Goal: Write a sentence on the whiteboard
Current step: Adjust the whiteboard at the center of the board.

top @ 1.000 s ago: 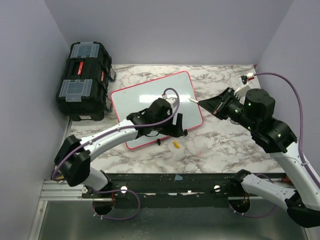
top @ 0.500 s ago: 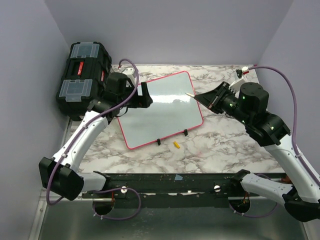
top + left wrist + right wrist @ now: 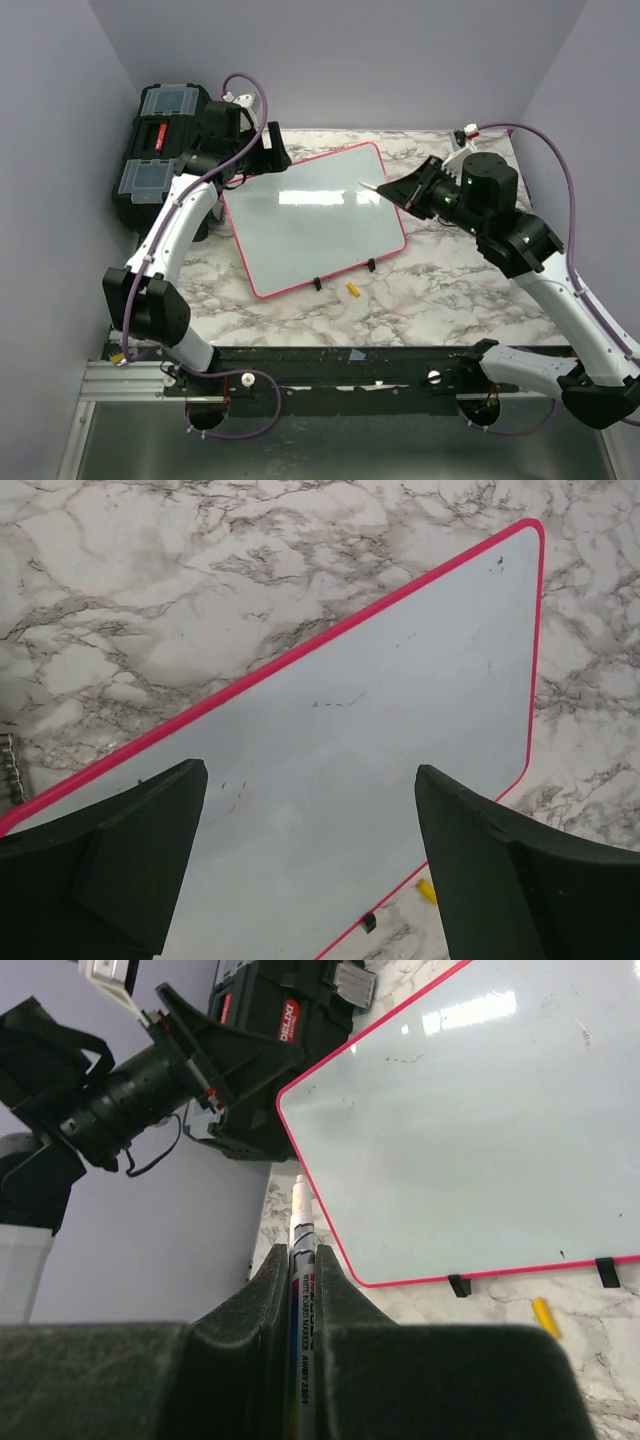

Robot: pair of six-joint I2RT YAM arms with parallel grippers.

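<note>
You had a marble-patterned table under everything, white with grey veins, smooth and flat, walled in on three sides by plain lilac panels. On it lay the whiteboard, flat and skewed, a glossy white rectangle in a thin pink-red frame with rounded corners. It sat left of centre, with its far left corner close to the toolbox. Its surface caught the light and carried only a few faint dark specks. Bare marble ran along its right and near edges, so you had open room there.

The black toolbox, a blocky, ribbed plastic thing with clear-lidded compartments and a red label, stood at the far left against the wall.

Your left claw hung over the board's far left corner, its jaws spread wide with nothing between them. In the wrist view both dark fingers framed the white surface and its pink edge.

Your right claw reached in from the right and was clamped tight on a slim white marker. The tip pointed at the board's right edge; it was well above the board, not touching it.

Two small black clips sat on the board's near edge. Just beyond them a tiny yellow cap lay on the marble, close to the frame but apart from it.
</note>
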